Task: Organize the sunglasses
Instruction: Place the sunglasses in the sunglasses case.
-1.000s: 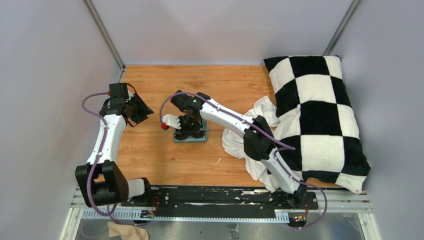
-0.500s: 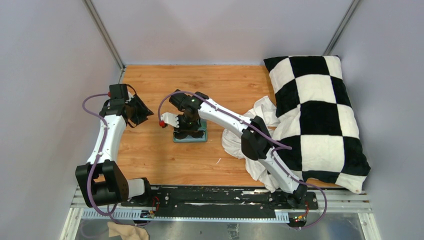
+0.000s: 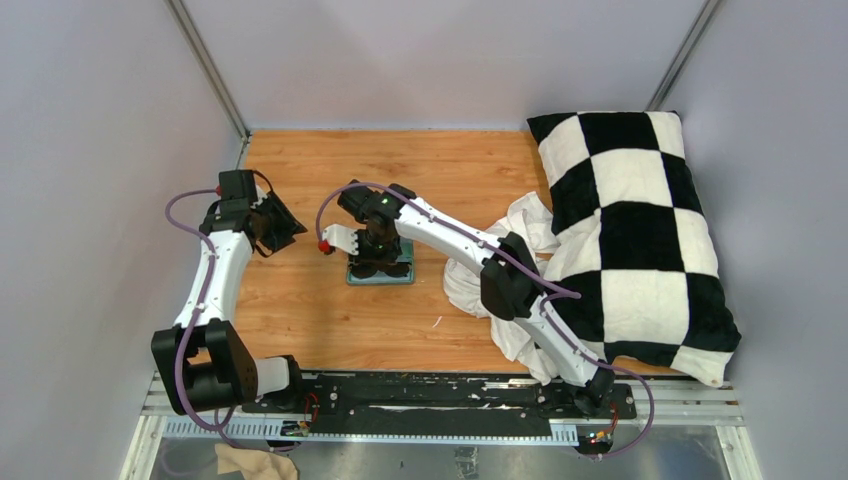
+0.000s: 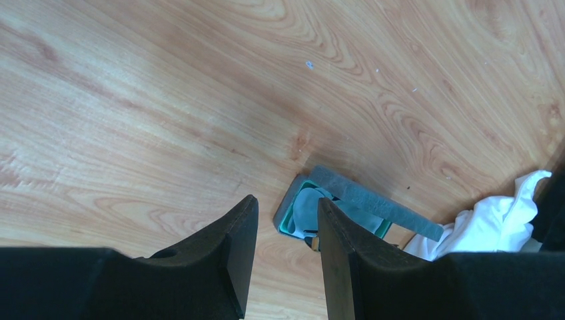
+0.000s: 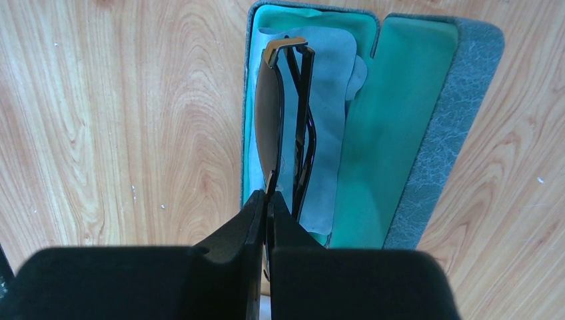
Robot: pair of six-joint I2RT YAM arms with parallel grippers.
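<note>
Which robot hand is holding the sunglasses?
The right gripper: it is pinched shut on the sunglasses over the open green-lined case. The left gripper is open, holds nothing and sits off to the side.

sunglasses [image 5: 268, 113], 1 lens seemingly hidden behind jaws

**Robot test cell in a lab**

Plain grey panel walls [image 3: 100, 150] joined by metal corner posts [image 3: 208, 70] box in a wood-grain table [image 3: 450, 170]. Along the bottom of the overhead view, a white left arm [image 3: 215, 280] and right arm [image 3: 450, 235] are bolted to a black mounting rail [image 3: 420, 395] on aluminium framing.
</note>
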